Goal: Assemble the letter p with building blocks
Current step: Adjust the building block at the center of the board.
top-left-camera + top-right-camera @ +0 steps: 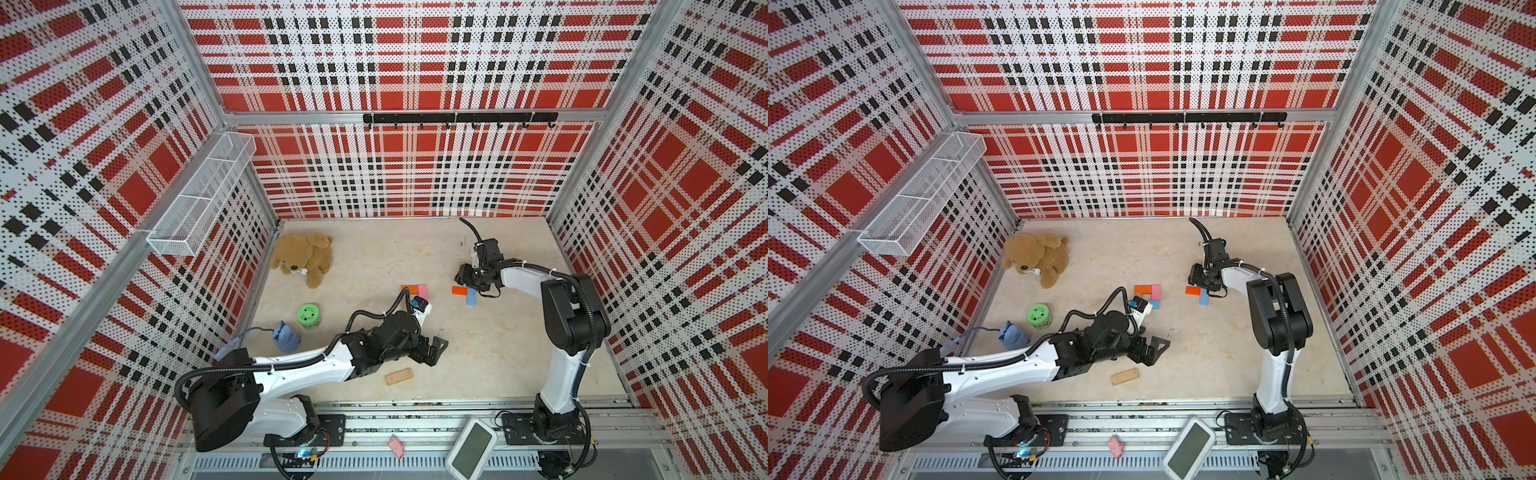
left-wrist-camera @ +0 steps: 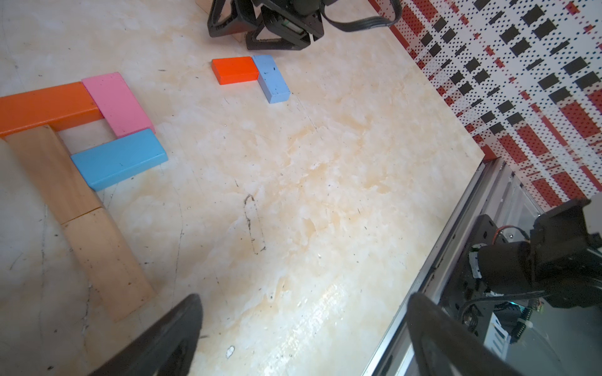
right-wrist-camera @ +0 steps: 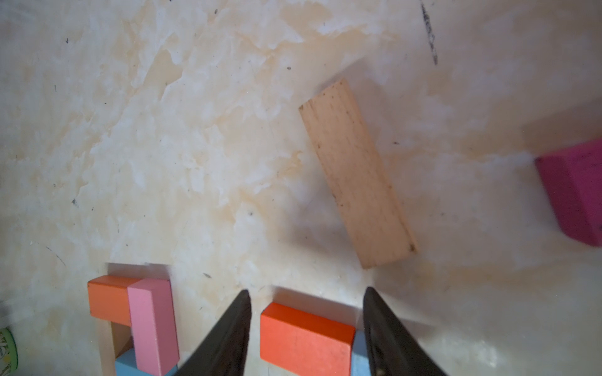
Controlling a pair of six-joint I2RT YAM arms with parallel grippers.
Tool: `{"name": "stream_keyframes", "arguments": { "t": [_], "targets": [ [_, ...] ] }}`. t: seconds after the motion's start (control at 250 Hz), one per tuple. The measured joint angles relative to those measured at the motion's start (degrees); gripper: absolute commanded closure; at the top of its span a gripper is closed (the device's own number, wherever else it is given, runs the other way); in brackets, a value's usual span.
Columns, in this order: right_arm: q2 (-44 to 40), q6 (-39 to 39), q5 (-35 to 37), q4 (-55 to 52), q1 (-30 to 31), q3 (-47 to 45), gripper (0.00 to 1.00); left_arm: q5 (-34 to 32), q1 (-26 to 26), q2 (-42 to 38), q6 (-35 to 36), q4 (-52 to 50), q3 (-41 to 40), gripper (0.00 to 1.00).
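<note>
The building blocks form a partial shape in the left wrist view: an orange block point(image 2: 45, 107), a pink one point(image 2: 117, 104), a light blue one point(image 2: 119, 159) and two tan ones point(image 2: 52, 172) end to end. An orange-red block point(image 3: 306, 335) lies against a pale blue block point(image 2: 271, 78). My right gripper point(image 3: 306, 293) is open and is just behind the orange-red block. Past it lie a tan block point(image 3: 355, 175) and a magenta block point(image 3: 573, 192). My left gripper point(image 2: 304, 298) hangs open and empty over bare table. Another tan block point(image 1: 399, 376) lies near the front edge.
A brown teddy bear point(image 1: 303, 257) sits at the back left. A green cylinder toy point(image 1: 309, 316) and a blue-grey toy point(image 1: 286, 336) stand along the left wall. On the front rail lie a white device point(image 1: 471, 449) and a small pink object point(image 1: 396, 445).
</note>
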Motion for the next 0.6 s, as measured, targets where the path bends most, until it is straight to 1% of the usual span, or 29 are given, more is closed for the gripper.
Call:
{"name": "stream_keyframes", "arguments": {
  "t": [0.28, 0.6],
  "targets": [
    [1.6, -0.4, 2.0, -1.3, 0.0, 1.4, 0.42, 0.0, 0.0, 0.0, 0.0, 0.0, 0.0, 0.01],
    [2.0, -1.0, 2.0, -1.7, 0.1, 1.8, 0.42, 0.0, 0.0, 0.0, 0.0, 0.0, 0.0, 0.01]
  ]
}}
